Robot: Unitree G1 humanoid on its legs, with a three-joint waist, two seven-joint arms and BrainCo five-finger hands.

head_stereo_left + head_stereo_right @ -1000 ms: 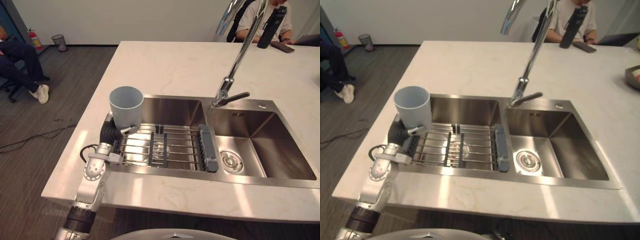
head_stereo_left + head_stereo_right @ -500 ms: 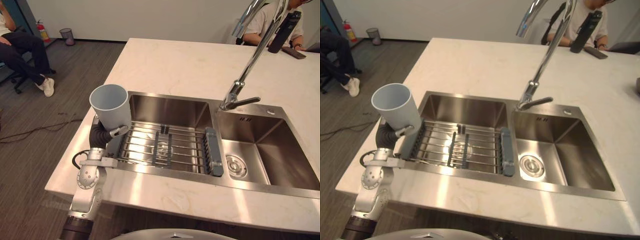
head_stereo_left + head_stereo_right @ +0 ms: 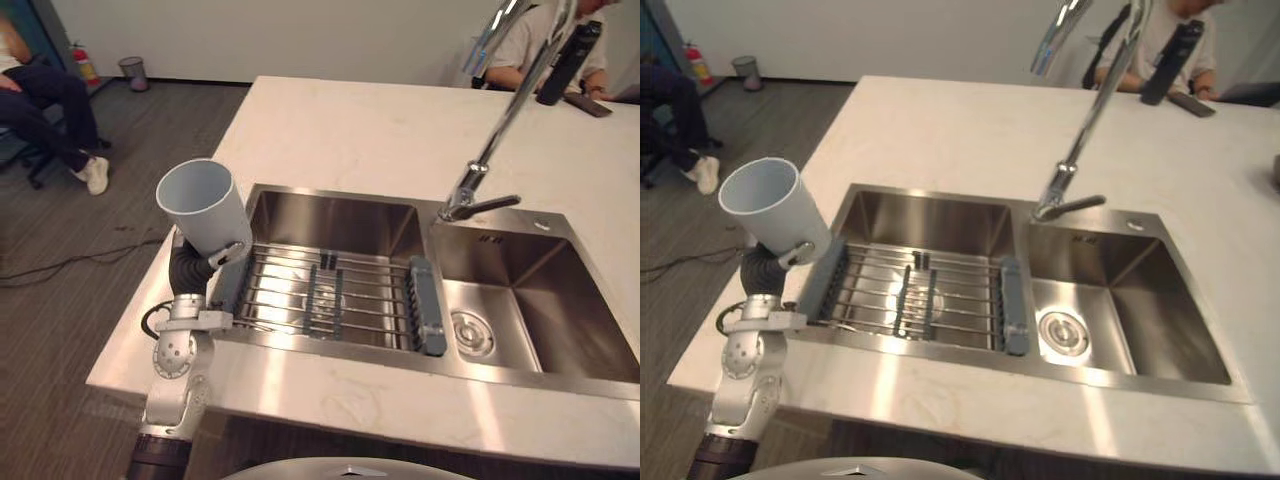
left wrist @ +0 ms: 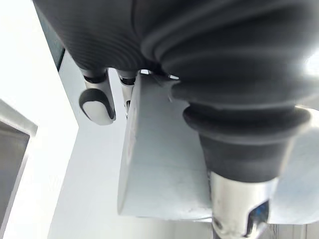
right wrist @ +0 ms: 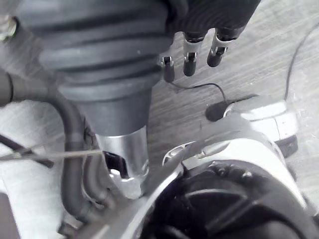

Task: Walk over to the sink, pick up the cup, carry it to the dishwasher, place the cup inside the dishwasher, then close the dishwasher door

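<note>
The cup (image 3: 200, 206) between the fingers of the left hand (image 3: 188, 268) looks like smooth, matt plastic; the hand's ribbed cover is perhaps rubber. Past the fingertips, the sink (image 3: 570, 300) is brushed steel, the faucet (image 3: 466, 186) polished chrome, the countertop (image 3: 340, 130) smooth, faintly glossy stone.

wall (image 3: 300, 40): white | floor (image 3: 60, 330): dark grey carpet | counter (image 3: 350, 130): pale marble | bin (image 3: 131, 72): far corner

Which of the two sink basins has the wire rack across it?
The left basin, nearest the cup: the wire rack spans it. The right basin has only a drain.
</note>
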